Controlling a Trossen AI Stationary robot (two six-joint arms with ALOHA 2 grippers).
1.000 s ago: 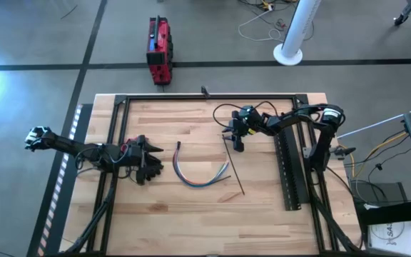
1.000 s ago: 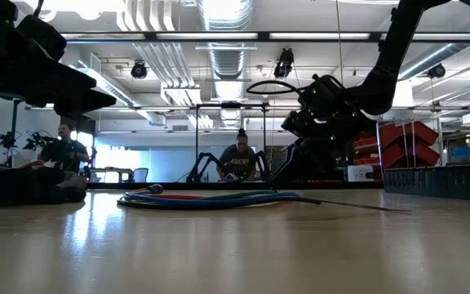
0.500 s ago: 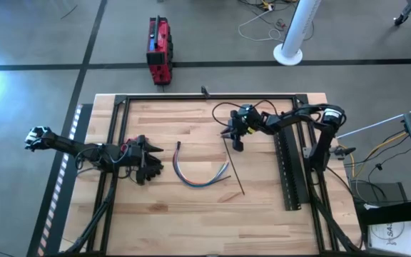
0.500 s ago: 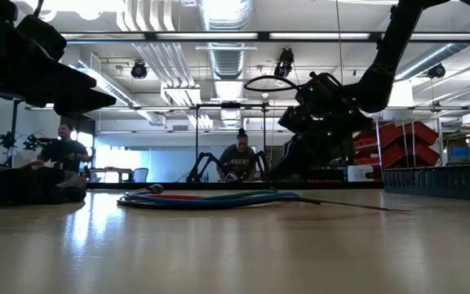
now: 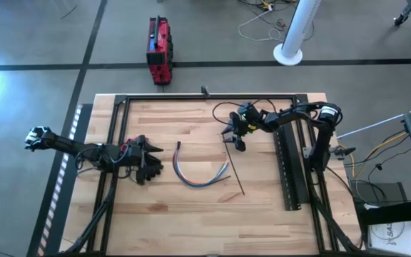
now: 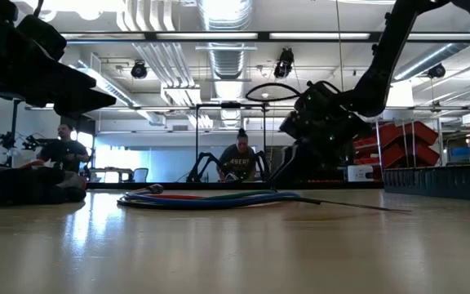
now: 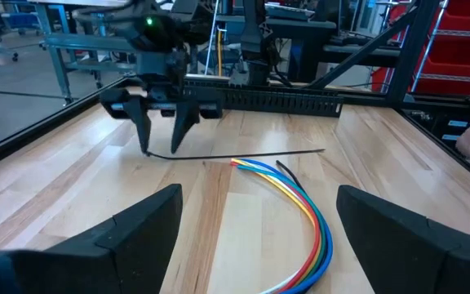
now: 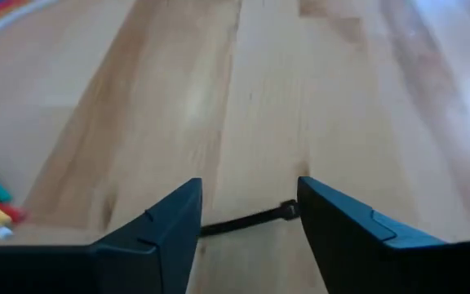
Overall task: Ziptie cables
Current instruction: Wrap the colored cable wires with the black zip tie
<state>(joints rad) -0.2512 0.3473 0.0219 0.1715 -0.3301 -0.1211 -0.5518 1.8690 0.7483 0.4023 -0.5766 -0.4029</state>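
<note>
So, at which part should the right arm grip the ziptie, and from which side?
Probably at its head end, from above. The ziptie lies flat and apart from the cables, and the open right gripper already straddles that end, one finger either side.

The bench (image 5: 191, 207) has a pale wooden plank top with a black frame (image 5: 205, 96) along its edges. Near its middle lie the cables (image 5: 197, 175), a curved bundle of blue, green, yellow and red wires with a dark end on the left. Just right of them lies the ziptie (image 5: 235, 171), a thin black strip running near to far. Farther right lies a long black perforated bar (image 5: 289, 171).
</note>
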